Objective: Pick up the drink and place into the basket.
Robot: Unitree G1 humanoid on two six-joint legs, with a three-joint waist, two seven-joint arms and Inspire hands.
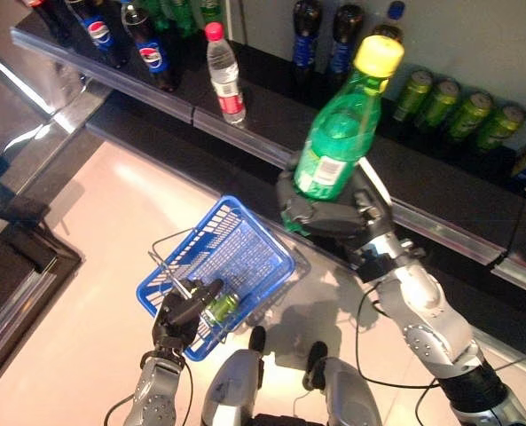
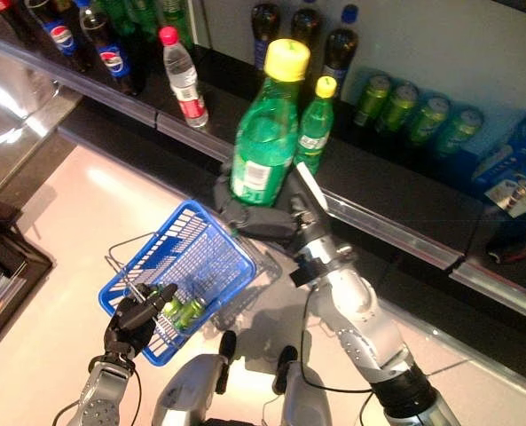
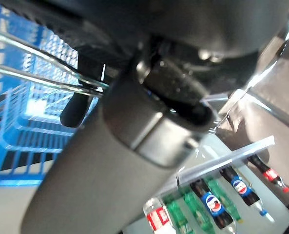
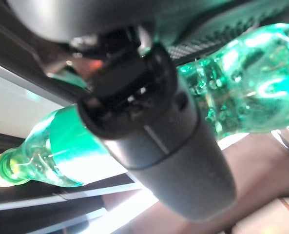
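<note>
My right hand (image 1: 329,213) is shut on a green bottle with a yellow cap (image 1: 342,133), held upright above the floor in front of the shelf. The bottle also shows in the right eye view (image 2: 264,142) and in the right wrist view (image 4: 241,97). My left hand (image 1: 184,312) is shut on the thin wire handles of the blue basket (image 1: 240,240), which hangs low at the left, below and left of the bottle. A green can (image 1: 220,307) lies in the basket. The handles show in the left wrist view (image 3: 37,73).
A dark shelf (image 1: 245,120) runs across the back with cola bottles (image 1: 152,53), a clear water bottle with a red cap (image 1: 224,75), dark bottles (image 1: 305,35) and green cans (image 1: 458,106). Another small green bottle (image 2: 314,129) stands on the shelf. A dark cabinet (image 1: 14,266) is at the left.
</note>
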